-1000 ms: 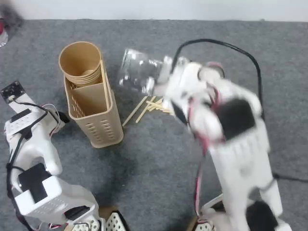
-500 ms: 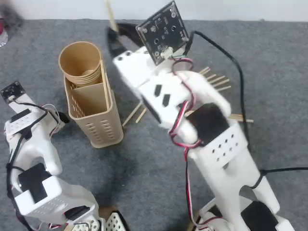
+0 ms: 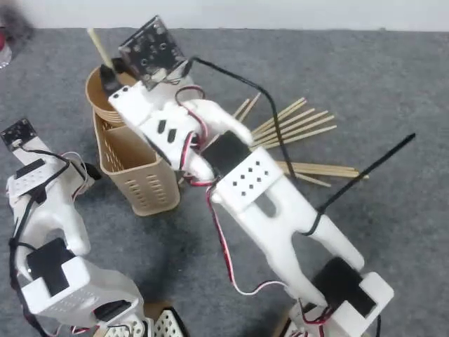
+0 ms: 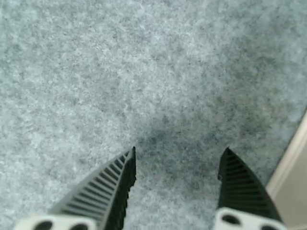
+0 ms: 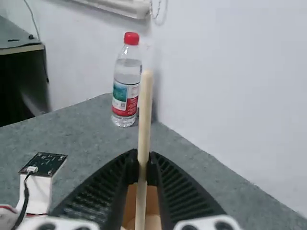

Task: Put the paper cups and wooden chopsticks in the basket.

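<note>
A tan slotted basket [image 3: 143, 179] stands upright on the grey carpet, with a stack of paper cups [image 3: 112, 88] in its far end. My right gripper [image 3: 109, 74] hovers over the cups, shut on one wooden chopstick [image 3: 98, 43] that sticks up and away from it. In the right wrist view the chopstick [image 5: 144, 105] stands clamped between the right gripper's [image 5: 141, 170] black fingers. Several loose chopsticks [image 3: 298, 119] lie fanned on the carpet to the right of the basket. My left gripper [image 4: 175, 160] is open over bare carpet, left of the basket.
The right arm's white body [image 3: 259, 196] crosses the middle of the carpet, and its black cable [image 3: 365, 172] hangs over the loose chopsticks. A water bottle [image 5: 126, 81] with a red cap stands by the wall beyond the basket. The left arm [image 3: 42, 203] stands at the near left.
The right arm has swung left from the chopstick pile to above the cups in the basket, carrying one chopstick. The left arm has not moved.
</note>
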Controlling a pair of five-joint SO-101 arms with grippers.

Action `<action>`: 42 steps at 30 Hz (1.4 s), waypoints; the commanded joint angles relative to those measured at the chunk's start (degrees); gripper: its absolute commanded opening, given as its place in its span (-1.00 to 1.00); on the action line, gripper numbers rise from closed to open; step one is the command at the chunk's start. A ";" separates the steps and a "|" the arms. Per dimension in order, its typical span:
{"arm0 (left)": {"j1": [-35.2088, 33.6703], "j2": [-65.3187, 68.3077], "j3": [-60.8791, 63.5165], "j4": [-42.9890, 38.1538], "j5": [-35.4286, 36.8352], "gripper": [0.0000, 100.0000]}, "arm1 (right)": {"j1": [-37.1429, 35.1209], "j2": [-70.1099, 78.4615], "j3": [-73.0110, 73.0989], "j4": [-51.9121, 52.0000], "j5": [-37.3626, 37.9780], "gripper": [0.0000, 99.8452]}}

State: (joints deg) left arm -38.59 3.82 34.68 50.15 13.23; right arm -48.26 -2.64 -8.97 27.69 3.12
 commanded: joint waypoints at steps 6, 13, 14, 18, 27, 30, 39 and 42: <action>-0.35 -1.85 -0.84 0.26 -0.35 -0.48 | 0.92 -4.70 -3.78 12.00 -1.93 -0.50; -0.44 -1.85 -0.84 0.26 -0.35 -0.48 | 3.03 -14.29 -6.33 18.42 0.18 -0.56; -0.44 -1.85 -0.84 0.26 -0.35 -0.48 | 4.35 -15.87 -7.38 19.82 0.62 -0.58; -0.53 -1.85 -0.75 0.26 -0.35 -0.48 | 12.97 -19.03 -9.93 30.02 1.58 -0.60; -0.53 -1.85 -0.75 0.26 -0.35 -0.48 | 29.76 -0.66 -9.85 55.34 23.21 -0.60; -0.53 -1.85 -0.75 0.26 -0.35 -0.48 | 31.25 8.31 -9.85 59.03 31.47 -0.60; -0.53 -1.85 -0.66 0.26 -0.35 -0.48 | 32.22 29.67 -9.85 56.66 39.91 -0.60; -0.53 -1.85 -0.66 0.26 -0.35 -0.48 | 32.04 34.51 -9.85 55.08 40.00 -0.60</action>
State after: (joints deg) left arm -38.86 3.82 34.68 50.15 13.23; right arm -17.23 30.24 -16.44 84.22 41.98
